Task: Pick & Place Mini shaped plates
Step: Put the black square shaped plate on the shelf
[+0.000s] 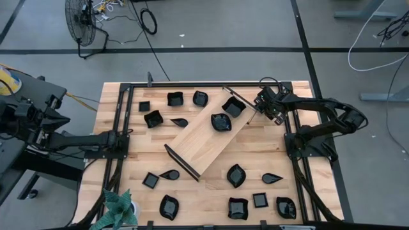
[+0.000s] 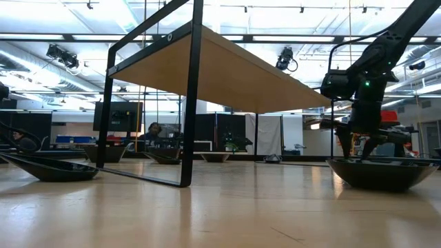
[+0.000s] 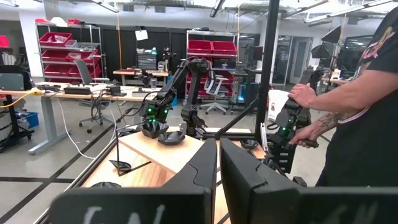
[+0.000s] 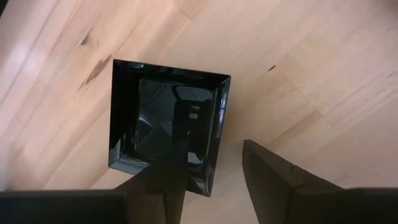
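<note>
1. In the right wrist view the right gripper (image 4: 214,186) fills the lower edge. Its jaws stand apart over a square plate (image 4: 168,124): one dark finger covers the plate's near rim, the other stands just beside it on bare wood. Whether the covering finger touches the plate cannot be told.
2. In the high view that same gripper (image 1: 268,105) sits at upper right of the bench (image 1: 268,144), beside the tray (image 1: 204,137), which lies diagonally across the middle. A wavy-edged plate (image 1: 234,107) rests on the tray's upper end, with a round-edged plate (image 1: 221,122) just below it.
3. The other mini shaped plates (image 1: 236,175) are scattered on the bench, along its upper left and lower edge; a green plant (image 1: 118,207) at lower left hides the bench corner.
4. The left gripper (image 1: 19,118) waits off the bench at far left, jaws closed; a person's hand (image 3: 303,95) shows at the right of the left wrist view.
5. In the low view the tray (image 2: 227,65) looms large, with the scene behind visible beneath it.
</note>
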Controlling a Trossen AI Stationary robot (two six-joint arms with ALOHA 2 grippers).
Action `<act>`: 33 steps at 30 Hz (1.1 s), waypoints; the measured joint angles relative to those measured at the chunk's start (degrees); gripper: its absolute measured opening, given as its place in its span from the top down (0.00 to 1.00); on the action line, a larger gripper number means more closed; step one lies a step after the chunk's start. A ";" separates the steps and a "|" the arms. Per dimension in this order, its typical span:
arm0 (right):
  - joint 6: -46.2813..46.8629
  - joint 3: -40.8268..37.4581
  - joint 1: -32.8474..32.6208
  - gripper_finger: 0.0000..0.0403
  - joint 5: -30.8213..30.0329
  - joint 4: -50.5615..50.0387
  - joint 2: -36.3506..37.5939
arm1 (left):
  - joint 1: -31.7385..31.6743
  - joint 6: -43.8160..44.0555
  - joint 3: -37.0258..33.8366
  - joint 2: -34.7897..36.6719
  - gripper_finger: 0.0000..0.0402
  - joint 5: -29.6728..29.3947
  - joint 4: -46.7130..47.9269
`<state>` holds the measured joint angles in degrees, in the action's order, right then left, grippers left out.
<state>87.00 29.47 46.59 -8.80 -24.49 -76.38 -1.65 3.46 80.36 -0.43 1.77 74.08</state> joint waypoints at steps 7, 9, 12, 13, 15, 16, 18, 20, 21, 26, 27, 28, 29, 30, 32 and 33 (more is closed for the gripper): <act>-0.02 -0.09 0.04 0.75 -0.50 0.41 -0.12 | 0.01 0.01 0.00 0.01 0.94 0.00 0.00; -0.02 -0.10 0.08 0.79 -0.73 0.73 -0.14 | 0.00 0.00 0.00 0.02 0.94 0.01 0.00; -0.11 -0.11 0.13 0.84 -1.20 1.46 -0.17 | 0.01 0.00 0.00 0.01 0.94 0.00 0.00; -0.46 -0.11 0.13 0.86 -1.15 1.31 -0.17 | 0.01 0.00 0.00 0.00 0.94 0.00 0.00; -0.65 -0.11 0.11 0.89 -1.07 1.66 -0.17 | 0.01 0.00 0.00 0.00 0.94 0.00 0.00; -0.66 -0.11 0.11 0.90 -1.02 1.69 -0.17 | 0.01 0.01 0.00 0.00 0.94 -0.01 0.00; -0.70 -0.11 0.11 0.93 -0.74 1.68 -0.16 | 0.00 0.00 0.00 0.00 0.94 0.01 0.00; -0.93 -0.10 0.09 0.95 -0.68 1.74 -0.12 | 0.01 0.00 0.00 0.00 0.94 0.00 0.00; -1.07 -0.09 0.09 0.97 -0.67 1.81 -0.11 | 0.00 0.00 0.00 0.00 0.94 0.00 0.00; -2.05 -0.08 0.09 0.99 -0.61 2.18 -0.06 | 0.02 0.00 0.00 0.00 0.94 -0.01 0.00; -2.14 -0.07 0.09 0.99 -0.56 2.38 -0.06 | 0.00 0.00 0.00 0.00 0.94 -0.01 0.00; -2.22 -0.07 0.09 0.99 -0.40 2.61 -0.06 | 0.02 0.00 0.00 0.02 0.94 0.00 0.00; -2.61 -0.07 0.09 0.99 -0.30 2.82 -0.06 | 0.02 0.01 0.00 0.00 0.94 0.01 0.00; -3.28 -0.07 0.09 0.99 -0.16 3.02 0.00 | 0.00 0.00 0.00 0.00 0.94 0.00 0.00; -4.11 -0.07 0.09 1.00 0.01 3.13 0.57 | 0.02 0.00 0.00 0.00 0.94 0.01 0.00; -4.13 -0.07 0.09 1.00 0.08 3.12 1.04 | 0.01 0.00 0.00 0.00 0.94 0.01 0.00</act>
<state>82.87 29.41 46.68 -8.72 -21.37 -75.34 -1.64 3.46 80.36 -0.43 1.78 74.08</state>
